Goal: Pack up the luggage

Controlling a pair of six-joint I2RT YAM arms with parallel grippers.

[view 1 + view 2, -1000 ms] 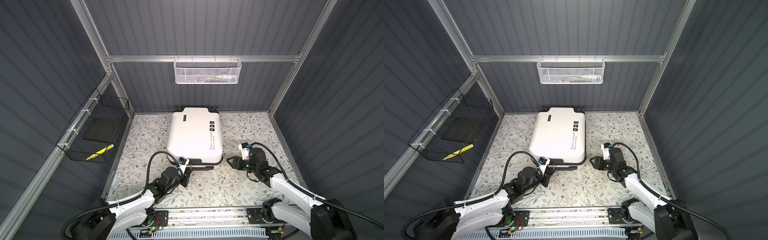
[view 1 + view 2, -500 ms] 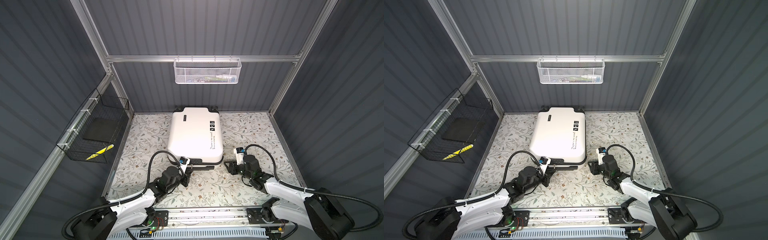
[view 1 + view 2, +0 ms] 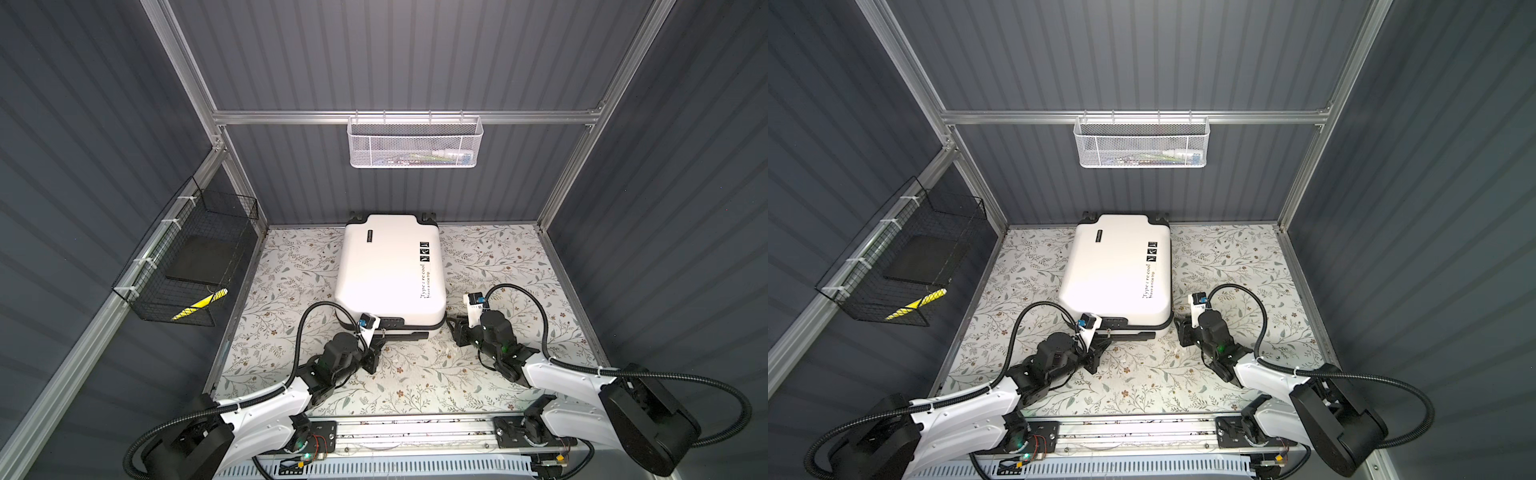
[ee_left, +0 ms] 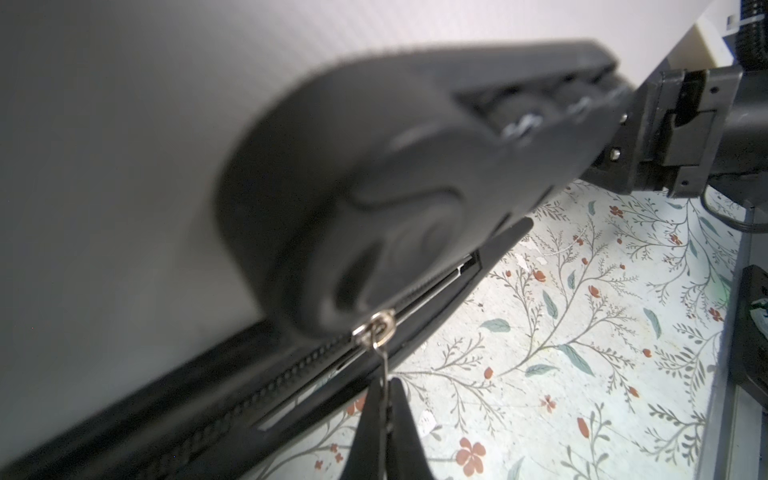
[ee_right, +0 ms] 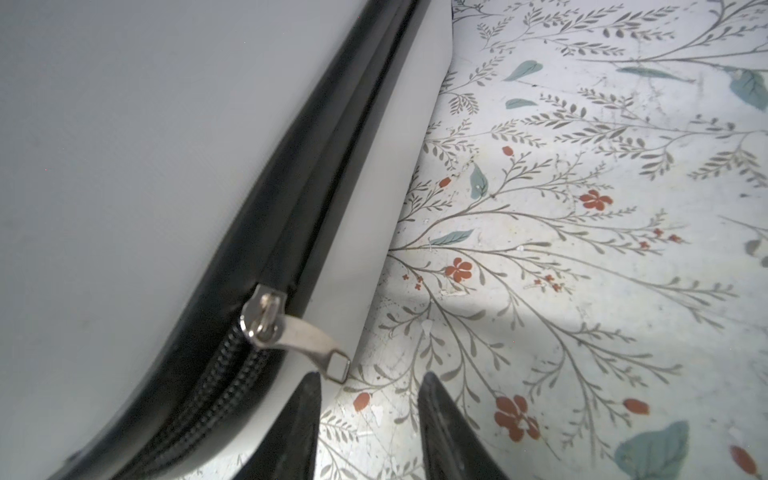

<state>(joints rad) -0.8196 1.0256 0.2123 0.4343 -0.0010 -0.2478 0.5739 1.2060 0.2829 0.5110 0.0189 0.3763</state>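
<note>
The luggage (image 3: 390,266) (image 3: 1117,266), a white hard-shell suitcase, lies flat and closed on the floral mat, wheels toward the back wall. My left gripper (image 3: 376,340) (image 3: 1100,341) (image 4: 386,390) is at its near edge, shut on a thin metal zipper pull (image 4: 383,361) that hangs below the black lock housing (image 4: 374,187). My right gripper (image 3: 455,328) (image 3: 1179,328) (image 5: 370,376) is at the near right corner, open. A second silver zipper pull (image 5: 307,336) sticks out from the black zipper (image 5: 232,374), and its end lies just off one fingertip (image 5: 309,386), not gripped.
A white mesh basket (image 3: 415,141) hangs on the back wall. A black wire basket (image 3: 187,257) on the left wall holds a dark pad and a yellow-striped item. The suitcase's black handle (image 3: 401,334) juts toward me. The metal base rail (image 3: 415,432) runs along the front.
My right gripper has moved left, up to the suitcase's near right corner, and its jaws have narrowed. The left gripper has stayed shut at the front edge.
</note>
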